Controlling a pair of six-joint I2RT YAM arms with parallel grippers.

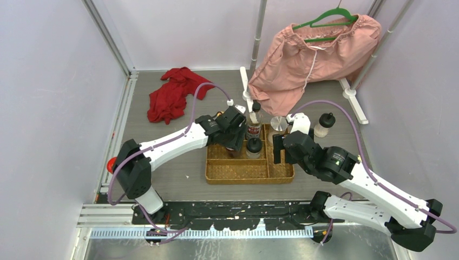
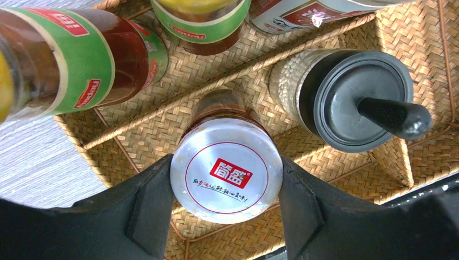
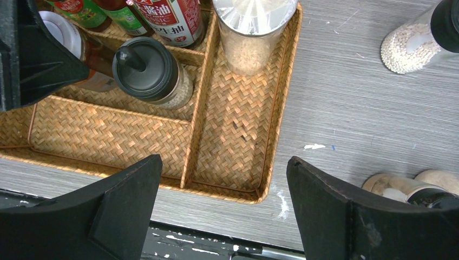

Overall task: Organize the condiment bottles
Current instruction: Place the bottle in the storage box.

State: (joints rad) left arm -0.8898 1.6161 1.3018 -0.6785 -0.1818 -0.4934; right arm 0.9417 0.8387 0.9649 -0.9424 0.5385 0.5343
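- We find the wicker tray [image 1: 249, 176] on the table [image 3: 346, 108], midway between the left and right edges and closer to the near edge.
- Far-left compartment: two green-labelled bottles [image 2: 86, 65] and a red-labelled bottle [image 3: 170, 19], standing close together.
- Middle-left compartment: the silver-lidded jar [image 2: 226, 177] stands upright just beside the black-capped shaker [image 2: 354, 100], which has a spout on its lid. We see a small gap between the two.
- Long right compartment: a clear-lidded jar [image 3: 251, 32] of pale granules stands at the far end.
- Outside the tray, towards the table's right edge, a bead-filled shaker [image 3: 414, 46] with a black cap stands on the bare surface, apart from the tray's right wall.
- The left arm reaches diagonally from the near-left corner to the tray's far-left part, wrist pointing down.
- The left gripper [image 2: 226, 187] grips the silver-lidded jar. Its fingers [image 2: 154, 206] press the lid rim on opposite sides, and the jar's base is in the middle-left compartment.
- The right arm bends in from the near-right corner.
- The right gripper [image 3: 224, 200] hangs over the near end of the long right compartment. Its jaws are spread wide with nothing between them.
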